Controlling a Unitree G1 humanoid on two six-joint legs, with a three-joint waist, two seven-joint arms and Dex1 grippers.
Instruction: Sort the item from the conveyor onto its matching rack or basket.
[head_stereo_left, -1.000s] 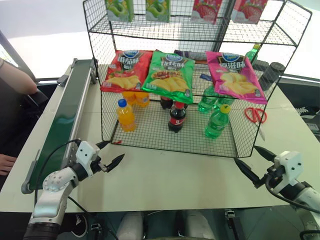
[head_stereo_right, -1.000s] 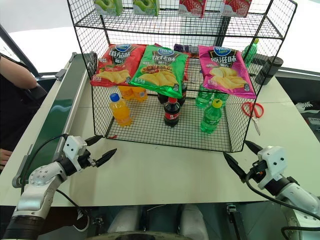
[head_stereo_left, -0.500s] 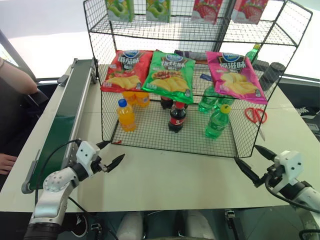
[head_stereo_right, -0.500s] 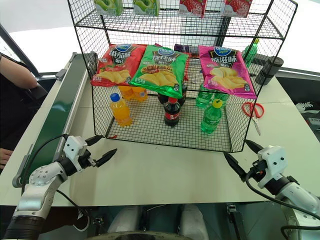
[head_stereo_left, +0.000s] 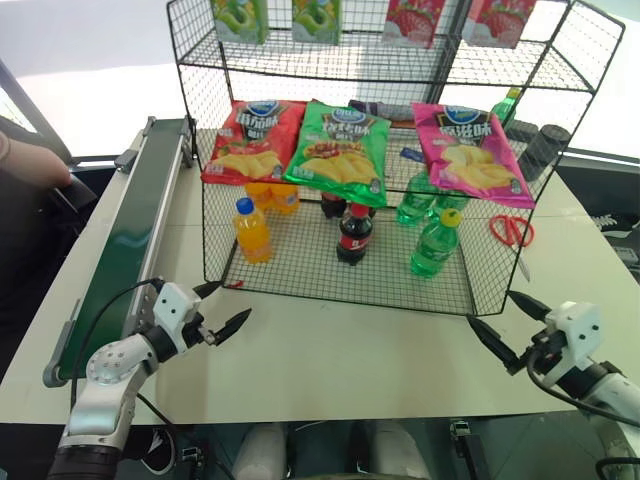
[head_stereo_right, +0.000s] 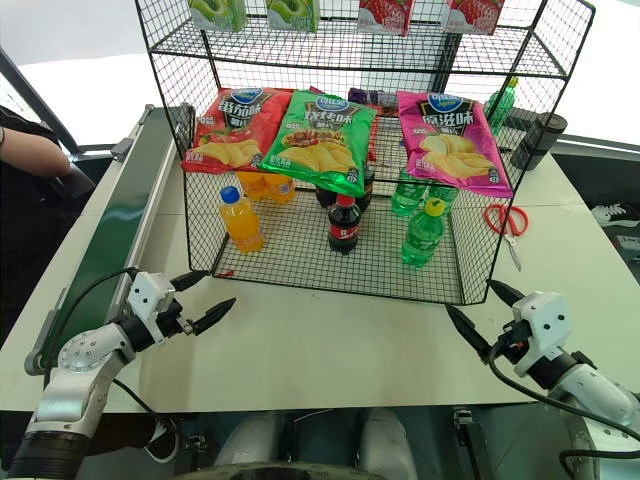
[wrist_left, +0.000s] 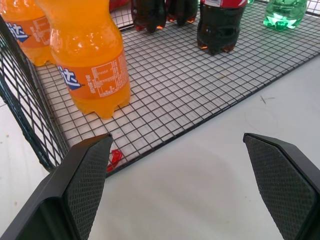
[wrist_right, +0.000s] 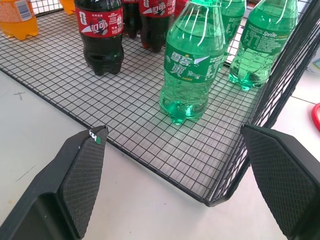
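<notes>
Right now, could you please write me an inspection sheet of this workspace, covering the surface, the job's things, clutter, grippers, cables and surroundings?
Surface: pale table, bare in front of the rack.
Job's things: green soda bottle stands upright on the lowest tier of the black wire rack; conveyor on the left carries nothing.
Clutter: red scissors on the table right of the rack; orange drink bottle and cola bottle on the same tier.
Grippers: left gripper and right gripper both open, holding nothing, above the table.
Cables: black cable looping along the left arm.
Surroundings: a person's arm beyond the conveyor.
</notes>
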